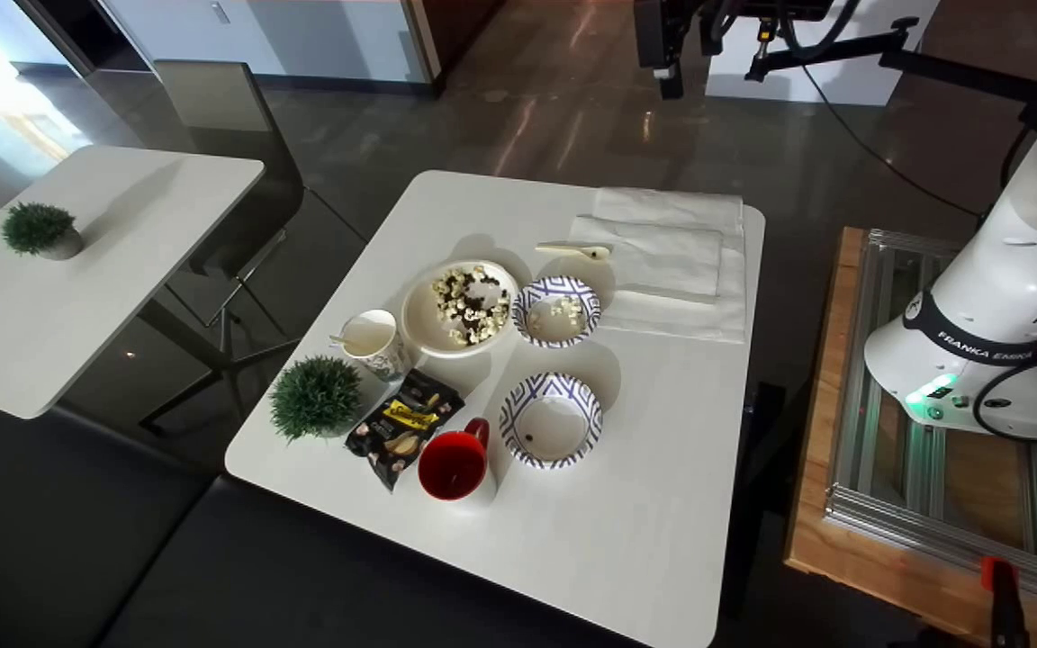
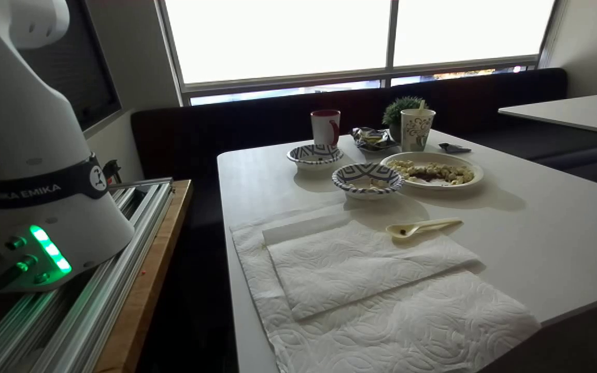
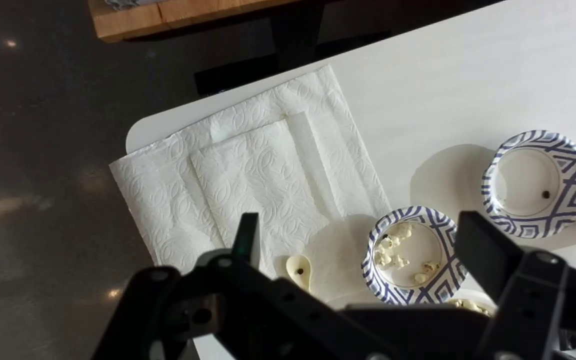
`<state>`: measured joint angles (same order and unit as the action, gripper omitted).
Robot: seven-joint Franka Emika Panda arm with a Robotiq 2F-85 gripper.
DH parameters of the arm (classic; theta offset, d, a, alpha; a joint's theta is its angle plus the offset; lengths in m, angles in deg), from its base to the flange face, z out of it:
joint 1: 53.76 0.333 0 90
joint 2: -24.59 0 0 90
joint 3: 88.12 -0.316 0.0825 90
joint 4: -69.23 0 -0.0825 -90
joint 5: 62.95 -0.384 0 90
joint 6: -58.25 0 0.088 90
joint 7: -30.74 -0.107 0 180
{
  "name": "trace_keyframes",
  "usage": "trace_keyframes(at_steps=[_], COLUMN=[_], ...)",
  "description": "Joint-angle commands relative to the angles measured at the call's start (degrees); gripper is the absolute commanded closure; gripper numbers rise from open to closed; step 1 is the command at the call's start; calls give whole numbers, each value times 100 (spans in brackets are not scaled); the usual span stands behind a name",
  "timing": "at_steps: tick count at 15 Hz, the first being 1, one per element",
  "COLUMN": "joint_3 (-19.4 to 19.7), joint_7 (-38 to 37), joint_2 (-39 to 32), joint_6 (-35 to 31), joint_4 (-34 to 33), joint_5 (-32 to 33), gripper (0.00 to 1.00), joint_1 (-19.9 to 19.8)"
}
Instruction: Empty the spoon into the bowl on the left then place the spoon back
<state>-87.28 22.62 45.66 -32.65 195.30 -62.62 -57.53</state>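
A cream spoon (image 1: 575, 250) lies with its head on the paper towel's edge and holds a small dark bit; it also shows in an exterior view (image 2: 423, 226) and the wrist view (image 3: 298, 270), handle partly hidden by the gripper. A blue-patterned paper bowl (image 1: 520, 306) holds popcorn pieces, also in an exterior view (image 2: 367, 195) and the wrist view (image 3: 420, 245). A matching bowl (image 1: 550, 427) holds one dark bit, also in an exterior view (image 2: 315, 160) and the wrist view (image 3: 528, 175). My gripper (image 3: 360, 220) is open and empty, high above the table.
White paper towels (image 2: 350, 264) lie at a table corner. A plate (image 1: 422, 315) with popcorn and dark bits stands beside the popcorn bowl. A paper cup (image 1: 381, 351), a plant (image 1: 316, 396), a snack bag (image 1: 404, 423) and a red-white mug (image 1: 460, 468) stand farther off.
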Motion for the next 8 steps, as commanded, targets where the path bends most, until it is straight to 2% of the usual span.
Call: trace_keyframes(at_steps=[1, 8], joint_3=[181, 309], joint_7=[473, 1261], joint_2=[-928, -2806], joint_6=[-588, -1466], joint_4=[-194, -748], joint_5=[-22, -74], gripper=[0, 0], joint_1=[5, -8])
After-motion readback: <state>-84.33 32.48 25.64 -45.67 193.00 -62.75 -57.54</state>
